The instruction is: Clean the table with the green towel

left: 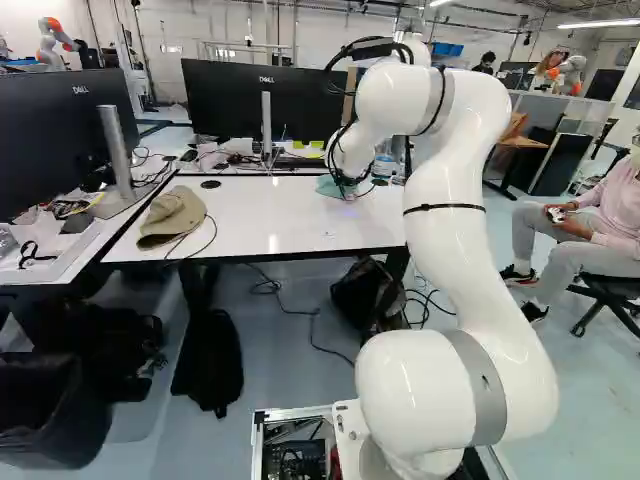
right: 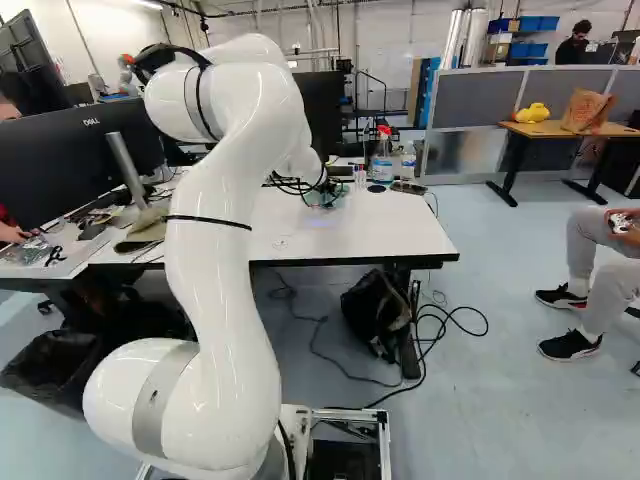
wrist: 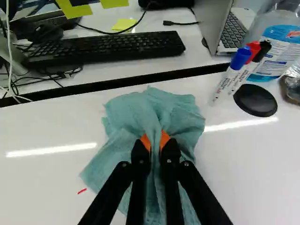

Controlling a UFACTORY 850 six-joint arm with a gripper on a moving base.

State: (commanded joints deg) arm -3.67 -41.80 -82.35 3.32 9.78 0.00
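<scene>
Just short of the keyboard (wrist: pixel 108 49), my gripper (wrist: pixel 155 142) pinches the green towel (wrist: pixel 126 112) by a central fold, a sound hold for likely light, limp cloth

Between the hat (left: pixel 172 216) and the towel (wrist: pixel 154 112) a broad lane of bare bench (left: pixel 290 225) lies open; the strip in front of the towel is free too, out to the bench's right corner in the right base view; just beside the towel, upright markers (wrist: pixel 233 74) block the way, then a black disc (wrist: pixel 255 100) and a spray bottle (right: pixel 382 160); beyond the far edge, a keyboard (wrist: pixel 105 49) and monitor (left: pixel 228 98) bar the way.
</scene>
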